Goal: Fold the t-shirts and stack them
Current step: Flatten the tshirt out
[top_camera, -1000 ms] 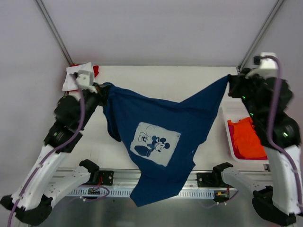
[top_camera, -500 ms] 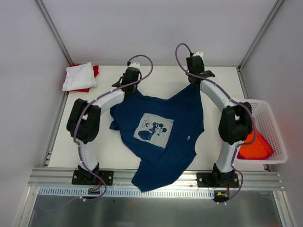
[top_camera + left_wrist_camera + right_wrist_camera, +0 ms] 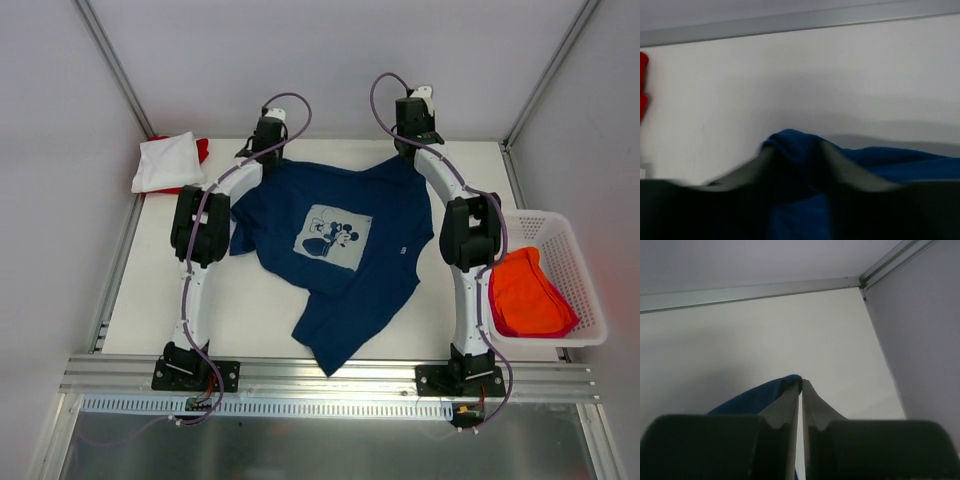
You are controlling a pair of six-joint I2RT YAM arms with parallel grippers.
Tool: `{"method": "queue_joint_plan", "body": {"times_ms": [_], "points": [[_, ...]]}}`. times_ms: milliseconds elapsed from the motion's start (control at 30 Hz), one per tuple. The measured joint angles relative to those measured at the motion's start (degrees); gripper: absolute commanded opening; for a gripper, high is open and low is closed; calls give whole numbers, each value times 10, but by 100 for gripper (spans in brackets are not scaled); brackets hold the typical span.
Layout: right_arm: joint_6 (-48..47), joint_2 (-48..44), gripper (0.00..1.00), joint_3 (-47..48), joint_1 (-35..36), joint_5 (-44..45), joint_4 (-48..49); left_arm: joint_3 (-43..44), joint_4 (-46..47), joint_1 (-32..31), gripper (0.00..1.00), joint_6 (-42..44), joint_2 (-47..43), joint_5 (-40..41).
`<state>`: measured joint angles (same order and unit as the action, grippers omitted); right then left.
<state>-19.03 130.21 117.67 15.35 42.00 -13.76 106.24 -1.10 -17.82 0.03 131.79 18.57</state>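
Note:
The navy t-shirt (image 3: 345,260) with the pale cartoon print is spread out with its lower part on the table, chest up, its shoulders still raised toward the far edge. Both arms reach out to that edge. My left gripper (image 3: 268,138) stands at the left shoulder. In the left wrist view its jaws (image 3: 797,160) are apart, with a bunch of navy cloth (image 3: 790,142) rising between them. My right gripper (image 3: 410,140) is at the right shoulder. In the right wrist view its jaws (image 3: 801,383) stand a thin slit apart, and the cloth's edge (image 3: 757,397) rests against the left fingertip.
A folded white t-shirt (image 3: 165,160) lies on a red one (image 3: 203,150) at the back left corner. The white lattice basket (image 3: 578,250) at the right holds an orange t-shirt (image 3: 525,290). Metal frame posts rise at both back corners.
Both arms swung from holding the shirt up high to stretching toward the far edge, lowering it toward the table. The left jaws have opened and the right have parted slightly.

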Motion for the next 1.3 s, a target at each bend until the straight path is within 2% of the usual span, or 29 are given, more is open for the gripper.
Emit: {"method": "queue_joint_plan", "body": {"times_ms": [33, 67, 267, 367, 433, 567, 633, 767, 933, 1000, 1100, 1200, 1300], "points": [[-5, 9, 68, 8, -2, 3, 6, 8, -2, 12, 84, 0, 4, -6], [-10, 20, 99, 23, -3, 7, 13, 14, -4, 26, 99, -5, 7, -11], [-51, 89, 99, 113, -5, 53, 42, 42, -13, 99, 99, -38, 19, -26], [-61, 86, 100, 102, -5, 81, 61, 42, -17, 129, 99, -53, 18, -39], [-68, 62, 99, 55, -3, 100, 85, 42, -20, 140, 99, -57, 15, -47], [-72, -24, 99, -56, 9, 131, 94, 19, -27, 143, 99, -68, -26, -61], [-48, -84, 99, -95, 22, 134, 57, -17, -28, 137, 99, -70, -76, -63], [52, -235, 99, -154, 72, 131, -39, -94, -34, 109, 99, -68, -193, -38], [165, -424, 99, -289, 176, 143, -102, -189, -77, 52, 99, -86, -303, 37], [218, -472, 99, -346, 209, 141, -137, -242, -102, 34, 99, -94, -326, 64], [280, -510, 99, -426, 223, 136, -181, -308, -168, 8, 99, -97, -330, 116], [327, -549, 100, -507, 238, 128, -219, -320, -261, -18, 99, -116, -318, 153], [369, -600, 100, -555, 275, 127, -257, -334, -312, -50, 99, -159, -325, 176]]}}
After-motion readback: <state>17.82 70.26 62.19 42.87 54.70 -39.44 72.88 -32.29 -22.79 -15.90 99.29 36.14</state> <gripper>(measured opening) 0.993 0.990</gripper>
